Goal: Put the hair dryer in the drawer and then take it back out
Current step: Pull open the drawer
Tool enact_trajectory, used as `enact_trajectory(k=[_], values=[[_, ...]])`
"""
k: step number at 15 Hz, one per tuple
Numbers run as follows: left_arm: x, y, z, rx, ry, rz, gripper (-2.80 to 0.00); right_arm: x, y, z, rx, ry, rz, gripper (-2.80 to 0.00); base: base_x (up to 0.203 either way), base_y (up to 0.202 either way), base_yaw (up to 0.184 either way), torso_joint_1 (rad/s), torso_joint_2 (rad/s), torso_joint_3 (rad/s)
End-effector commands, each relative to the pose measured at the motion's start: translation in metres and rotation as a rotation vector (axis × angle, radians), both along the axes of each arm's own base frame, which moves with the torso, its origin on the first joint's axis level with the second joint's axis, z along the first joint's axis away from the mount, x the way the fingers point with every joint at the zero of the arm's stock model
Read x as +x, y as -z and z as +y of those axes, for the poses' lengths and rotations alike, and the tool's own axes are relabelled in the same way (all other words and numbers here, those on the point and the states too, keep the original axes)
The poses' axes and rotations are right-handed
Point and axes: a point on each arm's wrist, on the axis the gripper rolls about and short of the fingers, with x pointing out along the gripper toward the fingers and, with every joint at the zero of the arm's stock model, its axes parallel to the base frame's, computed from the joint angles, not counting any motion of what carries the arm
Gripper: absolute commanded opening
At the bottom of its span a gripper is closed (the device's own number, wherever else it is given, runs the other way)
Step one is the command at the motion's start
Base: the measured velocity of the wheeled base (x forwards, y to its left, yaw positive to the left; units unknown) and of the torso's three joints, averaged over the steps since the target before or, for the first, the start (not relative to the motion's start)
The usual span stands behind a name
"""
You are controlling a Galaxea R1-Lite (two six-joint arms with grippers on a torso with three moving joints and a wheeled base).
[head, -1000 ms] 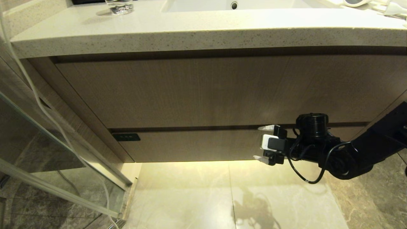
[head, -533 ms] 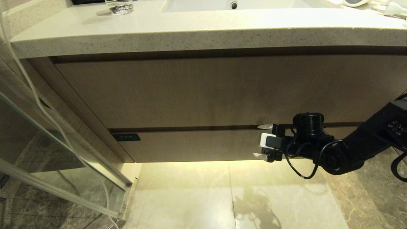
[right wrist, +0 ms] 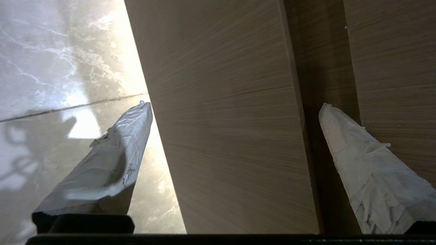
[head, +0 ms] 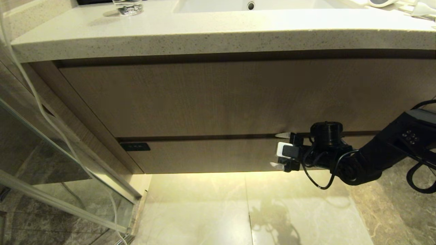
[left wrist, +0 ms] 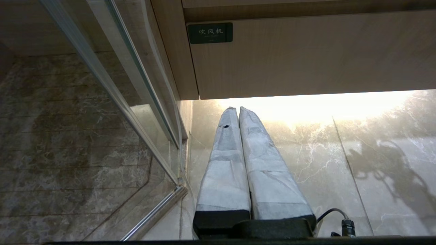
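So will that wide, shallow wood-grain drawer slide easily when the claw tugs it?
Probably it stays stiff: the wide wood-grain drawer looks like a rigid panel. Grip may be slippery, since it shows no handle; the open right gripper straddles its top and bottom edges. Being wide, it might skew when pulled off-centre.
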Motion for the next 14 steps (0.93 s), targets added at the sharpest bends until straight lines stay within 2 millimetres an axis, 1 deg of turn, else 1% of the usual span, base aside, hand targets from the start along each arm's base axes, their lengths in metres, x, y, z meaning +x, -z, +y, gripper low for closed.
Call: enact_trajectory(k=[1,8,11,12,14], values=[[0.0,0.0,0.0,0.0,0.0,0.0,-2.8,0.002,0.003,-0.001,-0.007,-0.005,-0.017,0.0,0.0,0.0,0.0,0.0,0.0,0.0],[0.0,0.0,0.0,0.0,0.0,0.0,-2.8,0.004,0.014,-0.001,-0.025,-0.009,0.001,0.0,0.0,0.0,0.0,0.0,0.0,0.0],[0.0,0.0,0.0,0.0,0.0,0.0,-2.8,0.009,0.015,0.0,-0.036,-0.016,-0.021,0.0,0.0,0.0,0.0,0.0,0.0,0.0],[0.0,0.0,0.0,0.0,0.0,0.0,-2.8,0.012,0.012,0.0,-0.034,-0.015,-0.033,0.0,0.0,0.0,0.0,0.0,0.0,0.0],[0.0,0.0,0.0,0.0,0.0,0.0,-2.8,0.014,0.015,0.001,-0.038,-0.017,-0.034,0.0,0.0,0.0,0.0,0.0,0.0,0.0]])
